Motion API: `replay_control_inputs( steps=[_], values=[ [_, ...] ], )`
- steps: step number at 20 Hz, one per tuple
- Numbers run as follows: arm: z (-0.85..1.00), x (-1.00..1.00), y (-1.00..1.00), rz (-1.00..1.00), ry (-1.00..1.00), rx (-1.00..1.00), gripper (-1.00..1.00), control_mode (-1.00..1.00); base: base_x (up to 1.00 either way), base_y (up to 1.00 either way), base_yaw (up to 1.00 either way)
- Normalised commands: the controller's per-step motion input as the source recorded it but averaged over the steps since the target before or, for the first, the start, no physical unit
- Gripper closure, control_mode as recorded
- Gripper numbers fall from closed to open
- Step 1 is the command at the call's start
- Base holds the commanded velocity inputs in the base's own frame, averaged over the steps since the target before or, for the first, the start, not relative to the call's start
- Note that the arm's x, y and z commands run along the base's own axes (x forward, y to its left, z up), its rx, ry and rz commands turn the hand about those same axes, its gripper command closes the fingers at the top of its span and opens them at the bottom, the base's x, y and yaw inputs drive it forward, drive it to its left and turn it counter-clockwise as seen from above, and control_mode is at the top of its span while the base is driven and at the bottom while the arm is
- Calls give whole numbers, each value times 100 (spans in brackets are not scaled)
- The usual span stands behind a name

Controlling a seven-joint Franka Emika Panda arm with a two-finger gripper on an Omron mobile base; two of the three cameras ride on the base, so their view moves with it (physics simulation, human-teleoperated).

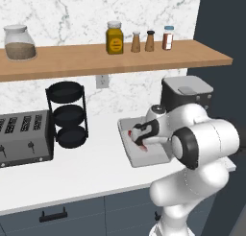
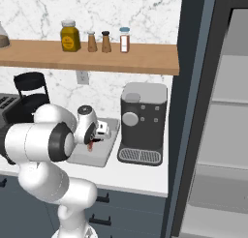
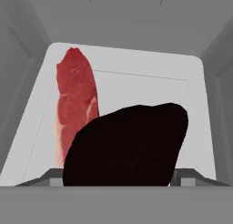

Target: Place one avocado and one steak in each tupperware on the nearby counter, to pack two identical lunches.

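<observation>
An avocado [image 3: 127,145], near-black and matte, fills the lower part of the hand view and spans the gap between the finger tips. My gripper [image 3: 118,175] is shut on it, just above the tupperware [image 3: 200,127]. A red steak [image 3: 75,104] lies along the left side of that light grey box. From the base, my gripper [image 1: 140,134] [image 2: 95,134] hangs over the tupperware [image 1: 146,159] [image 2: 99,157], with the steak [image 1: 136,140] [image 2: 89,146] showing red under it. The box stands on the white counter [image 1: 86,168], left of the coffee machine.
A dark coffee machine [image 1: 187,93] [image 2: 143,121] stands right of the box. A black tiered rack [image 1: 67,115] and a toaster [image 1: 24,136] stand to the left. A wooden shelf [image 1: 120,60] with jars runs above. A tall dark panel [image 2: 193,111] bounds the right.
</observation>
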Motion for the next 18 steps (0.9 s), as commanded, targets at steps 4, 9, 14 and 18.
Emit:
replay_control_inputs(
  steps=[4, 9, 14, 18],
  values=[
    [-36, 25, 0, 1, 4, -2, -100, -100, 0, 0, 0],
    [-23, 13, 0, 0, 3, -1, -100, -100, 0, 0, 0],
    [20, -25, 0, 0, 0, 0, -100, -100, 0, 0, 0],
    [38, -40, 0, 0, -1, 0, -100, -100, 0, 0, 0]
  ],
)
